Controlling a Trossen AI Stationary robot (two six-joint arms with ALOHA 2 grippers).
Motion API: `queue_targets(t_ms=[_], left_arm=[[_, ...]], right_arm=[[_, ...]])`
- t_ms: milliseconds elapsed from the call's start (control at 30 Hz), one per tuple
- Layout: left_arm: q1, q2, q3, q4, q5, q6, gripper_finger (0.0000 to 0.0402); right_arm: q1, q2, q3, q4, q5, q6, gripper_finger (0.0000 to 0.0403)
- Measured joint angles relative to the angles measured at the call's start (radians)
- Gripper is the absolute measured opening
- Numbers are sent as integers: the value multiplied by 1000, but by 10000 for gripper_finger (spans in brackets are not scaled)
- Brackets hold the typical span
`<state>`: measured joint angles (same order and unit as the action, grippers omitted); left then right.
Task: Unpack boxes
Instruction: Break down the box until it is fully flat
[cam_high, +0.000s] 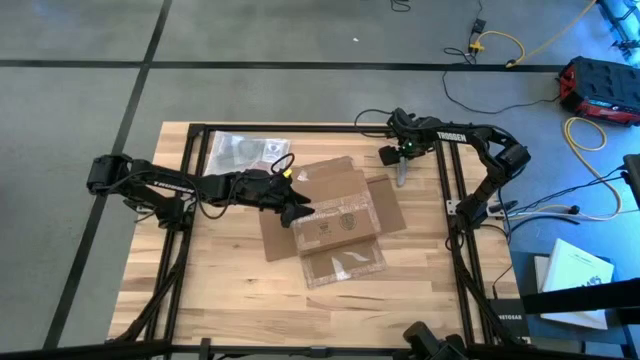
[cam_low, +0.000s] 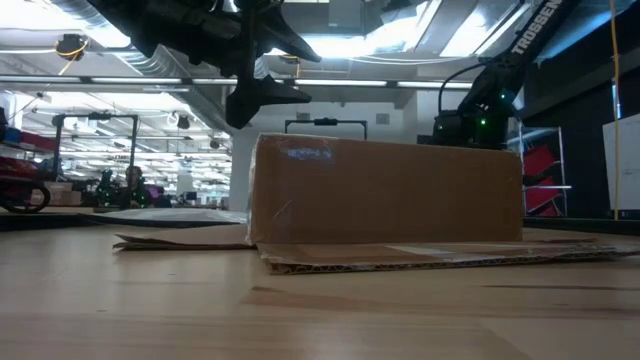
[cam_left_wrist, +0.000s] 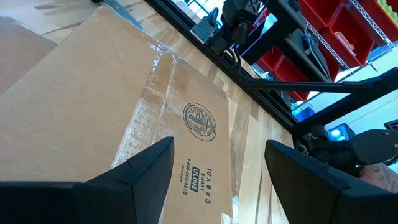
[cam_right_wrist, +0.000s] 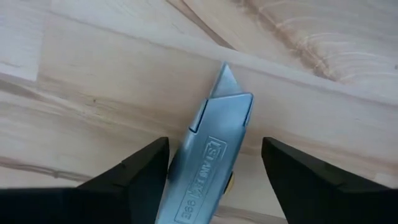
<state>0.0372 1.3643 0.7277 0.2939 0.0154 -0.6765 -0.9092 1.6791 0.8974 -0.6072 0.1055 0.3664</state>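
The shallow brown cardboard box (cam_high: 335, 222) (cam_low: 385, 190) sits upside down at the table's middle, its flaps spread flat around it, with clear tape on the near flap (cam_high: 340, 265). My left gripper (cam_high: 295, 212) (cam_left_wrist: 217, 180) hovers open just above the box's left top edge, over its printed bottom (cam_left_wrist: 199, 121). It touches nothing. At the far right of the table a silvery utility knife (cam_right_wrist: 208, 149) (cam_high: 400, 172) lies flat on the wood. My right gripper (cam_right_wrist: 214, 180) (cam_high: 400, 160) points down over it, open, with one finger on each side of the knife's body and a gap showing only on the right.
A clear plastic bag (cam_high: 240, 150) lies flat at the far left of the table. Black frame rails (cam_high: 447, 200) run along the table's right, left and far sides. Bare wood (cam_high: 220, 290) shows near the front edge.
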Motion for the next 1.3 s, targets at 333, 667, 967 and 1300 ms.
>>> queue_targets(t_ms=[333,667,967,1300], left_arm=[[0,0,0,0,0,3,239],[1,0,0,0,0,19,239],[0,0,0,0,0,19,239],[0,0,0,-1,0,23,239]], right_arm=[[16,0,0,-46,-2,65,243],[156,-1,0,-71,35,195,243],[218,-1,0,-112,101,213,243],[265,-50,-1,-111,132,199,243]])
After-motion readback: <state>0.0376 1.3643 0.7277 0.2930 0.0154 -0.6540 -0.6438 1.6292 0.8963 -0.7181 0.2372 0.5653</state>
